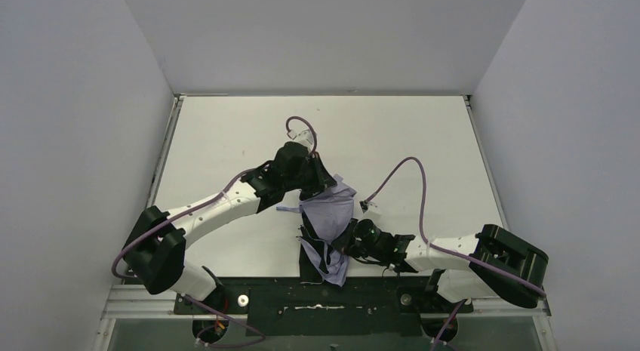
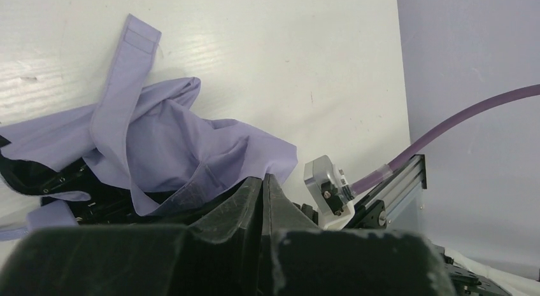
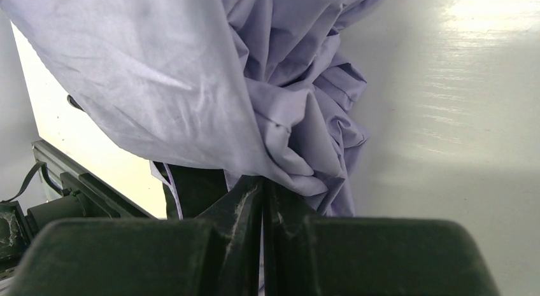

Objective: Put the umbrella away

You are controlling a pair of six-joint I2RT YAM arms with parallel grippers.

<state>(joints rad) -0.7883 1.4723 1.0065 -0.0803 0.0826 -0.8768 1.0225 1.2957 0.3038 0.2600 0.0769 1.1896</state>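
The umbrella [image 1: 328,215] lies as a crumpled heap of pale lavender fabric in the middle of the white table, between my two arms. My left gripper [image 1: 318,191] is at its far edge. In the left wrist view that gripper [image 2: 263,178] is shut, with a hem of the umbrella [image 2: 165,130] running into its tips. A flat closing strap [image 2: 121,86] lies over the folds, and black ribs [image 2: 38,178] show beneath. My right gripper [image 1: 352,238] is at the heap's near right side. It [image 3: 262,181] is shut on the umbrella [image 3: 191,73], with a lavender sliver between the jaws.
Grey walls enclose the table [image 1: 226,140] on three sides. A black base plate [image 1: 324,294] runs along the near edge. A purple cable [image 1: 407,177] loops over the table right of the heap. The right arm's metal bracket [image 2: 328,191] sits just right of my left fingertips.
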